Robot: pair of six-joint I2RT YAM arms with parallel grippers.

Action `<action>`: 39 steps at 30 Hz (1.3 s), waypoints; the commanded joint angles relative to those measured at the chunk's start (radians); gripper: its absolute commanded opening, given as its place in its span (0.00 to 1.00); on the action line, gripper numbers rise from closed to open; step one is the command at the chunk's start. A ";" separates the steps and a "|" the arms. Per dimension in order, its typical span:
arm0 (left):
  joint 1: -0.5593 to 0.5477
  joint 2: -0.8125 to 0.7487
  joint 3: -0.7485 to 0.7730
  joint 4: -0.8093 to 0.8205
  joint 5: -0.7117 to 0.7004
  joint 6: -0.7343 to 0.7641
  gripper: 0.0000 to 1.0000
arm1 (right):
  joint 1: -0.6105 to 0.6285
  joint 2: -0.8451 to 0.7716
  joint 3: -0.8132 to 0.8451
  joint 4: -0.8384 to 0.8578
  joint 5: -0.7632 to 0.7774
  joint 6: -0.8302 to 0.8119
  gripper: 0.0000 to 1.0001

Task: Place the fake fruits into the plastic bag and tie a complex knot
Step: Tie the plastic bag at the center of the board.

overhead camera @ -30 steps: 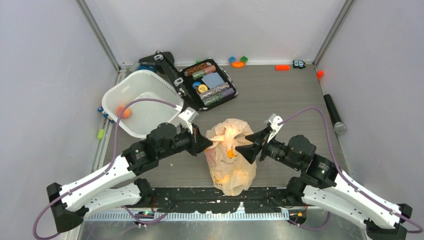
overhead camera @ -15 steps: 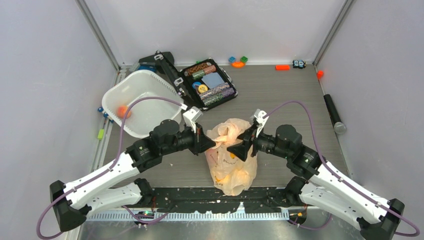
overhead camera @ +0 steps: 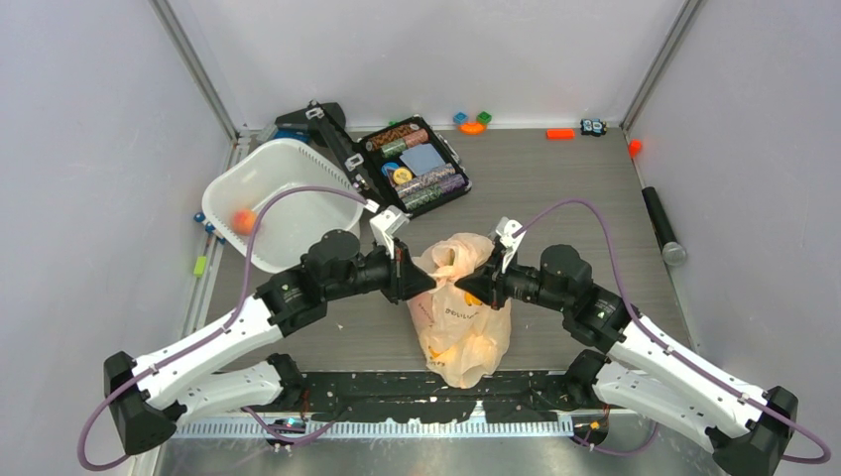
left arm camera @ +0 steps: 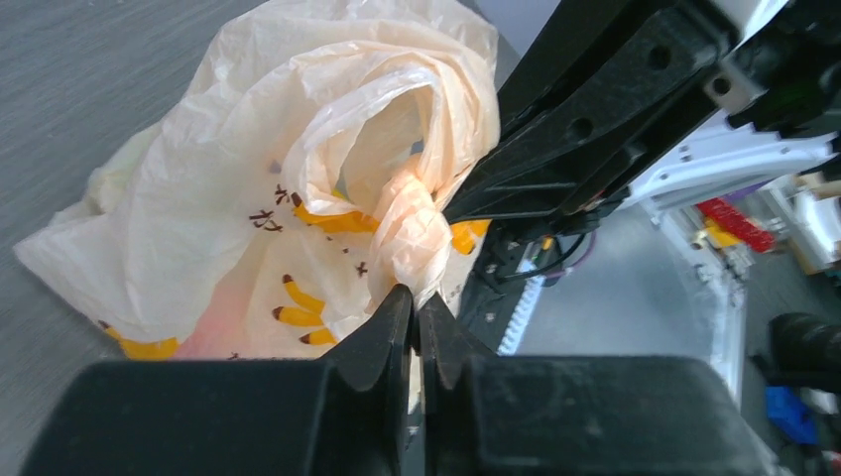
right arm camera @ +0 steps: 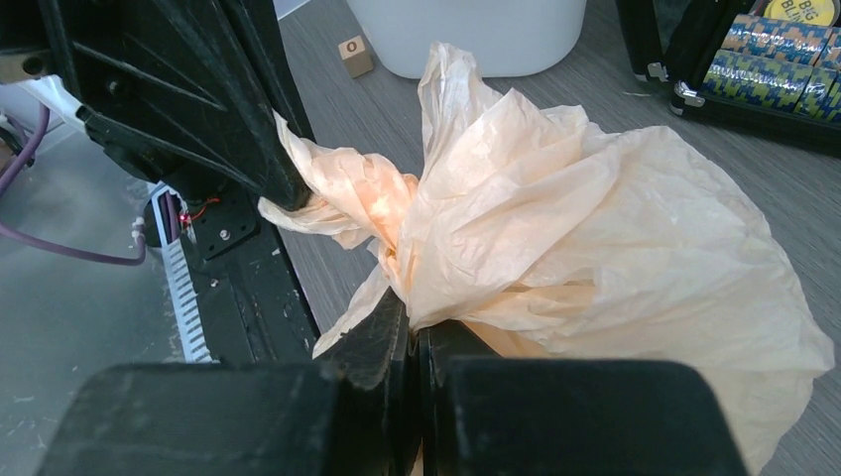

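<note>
Both arms have drawn inward since a second ago, the right one most of all, so that the left gripper (overhead camera: 421, 285) and right gripper (overhead camera: 473, 286) now nearly meet over the gathered neck of the thin, crinkly, pale peach translucent plastic bag (overhead camera: 461, 332). That bag stands upright on the grey wood-grain table (overhead camera: 565, 198), near its front edge and between the two arms.

From the left wrist, the left gripper (left arm camera: 417, 302) has its black fingers pressed together, pinching a twisted lump of film at the top of the plastic bag (left arm camera: 198, 208). Yellow-orange printed marks show on the side below. The other arm's black finger reaches in from the upper right and touches the same twist.

From the right wrist, the right gripper (right arm camera: 415, 332) is likewise clamped tight on bunched film where the neck of the plastic bag (right arm camera: 615, 238) narrows. A loose flap stretches from there to the opposite finger.

What fills the bag cannot be told apart from its print.

One small orange fake fruit (overhead camera: 242, 220) lies in the white plastic tub (overhead camera: 298, 203) at the far left, well apart from the bag. Just beside the tub sits an open black case of poker chips (overhead camera: 415, 167).
</note>
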 commanded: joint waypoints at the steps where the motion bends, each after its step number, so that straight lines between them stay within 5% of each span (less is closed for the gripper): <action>1: 0.004 0.012 0.058 0.106 0.077 -0.040 0.19 | -0.003 -0.015 0.028 0.019 -0.006 -0.015 0.05; 4: 0.004 0.035 0.060 0.130 0.089 -0.057 0.43 | -0.003 -0.017 0.031 0.019 -0.011 -0.011 0.05; 7: 0.004 0.064 0.067 0.137 0.101 -0.065 0.53 | -0.003 -0.019 0.037 0.017 -0.016 -0.009 0.05; 22: -0.017 0.203 0.125 0.226 0.058 -0.155 0.64 | -0.002 -0.013 0.051 -0.003 -0.026 -0.021 0.05; 29: -0.033 0.248 0.153 0.199 -0.018 -0.198 0.51 | 0.004 -0.024 0.049 -0.009 -0.020 -0.025 0.05; 39: -0.048 0.308 0.180 0.197 -0.042 -0.234 0.14 | 0.016 -0.044 0.051 -0.033 0.002 -0.040 0.05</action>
